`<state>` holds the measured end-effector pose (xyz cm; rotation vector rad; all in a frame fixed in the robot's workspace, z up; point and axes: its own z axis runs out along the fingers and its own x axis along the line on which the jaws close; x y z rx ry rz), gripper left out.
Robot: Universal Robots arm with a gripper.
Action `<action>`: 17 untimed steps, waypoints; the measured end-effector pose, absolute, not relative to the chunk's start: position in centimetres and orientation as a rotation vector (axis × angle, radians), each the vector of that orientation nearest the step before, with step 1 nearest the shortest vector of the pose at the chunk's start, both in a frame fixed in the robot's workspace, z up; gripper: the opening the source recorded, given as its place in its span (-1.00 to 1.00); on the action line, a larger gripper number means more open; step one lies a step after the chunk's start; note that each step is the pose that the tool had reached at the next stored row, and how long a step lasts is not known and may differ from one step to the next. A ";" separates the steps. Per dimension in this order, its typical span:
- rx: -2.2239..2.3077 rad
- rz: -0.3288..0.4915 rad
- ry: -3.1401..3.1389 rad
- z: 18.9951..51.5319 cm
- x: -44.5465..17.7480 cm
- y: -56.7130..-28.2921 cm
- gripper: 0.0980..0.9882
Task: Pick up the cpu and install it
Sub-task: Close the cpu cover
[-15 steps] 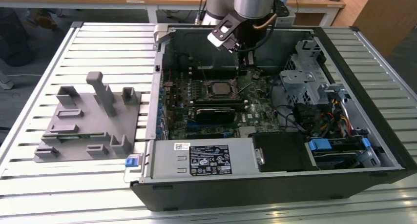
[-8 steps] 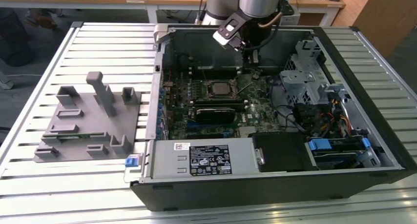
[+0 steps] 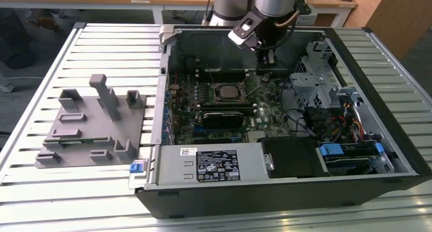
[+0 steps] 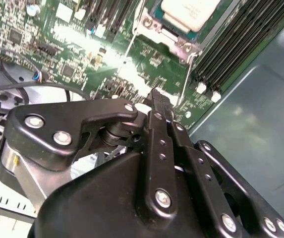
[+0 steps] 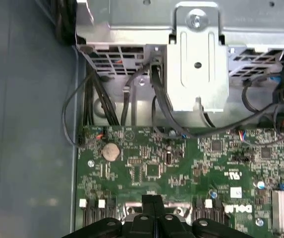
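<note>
The cpu (image 3: 228, 92) lies in the black socket with a metal frame at the middle of the green motherboard (image 3: 266, 108), inside the open computer case. In the second wrist view its silvery-white top (image 4: 189, 11) sits flat in the socket. My gripper (image 3: 265, 66) hangs above the board, behind the socket and toward the exterior view's right, apart from the cpu. Its two black fingers (image 4: 156, 106) are pressed together with nothing between them. The first wrist view shows the same closed fingertips (image 5: 153, 201) over the board.
A grey plastic holder (image 3: 91, 123) with upright pegs stands on the slatted table at the exterior view's left. Inside the case are a power supply (image 3: 209, 164), a metal drive cage (image 3: 317, 80), black cables (image 5: 82, 114) and memory slots (image 4: 231, 44). The case walls (image 3: 388, 85) ring the board.
</note>
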<state>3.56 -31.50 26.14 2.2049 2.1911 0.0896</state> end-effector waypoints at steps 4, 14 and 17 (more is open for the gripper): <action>2.205 0.082 2.191 26.0 4.4 -31.3 -0.98; 2.210 0.063 2.197 24.8 5.1 -31.2 -0.98; 2.212 0.052 2.198 24.6 5.1 -31.2 -0.98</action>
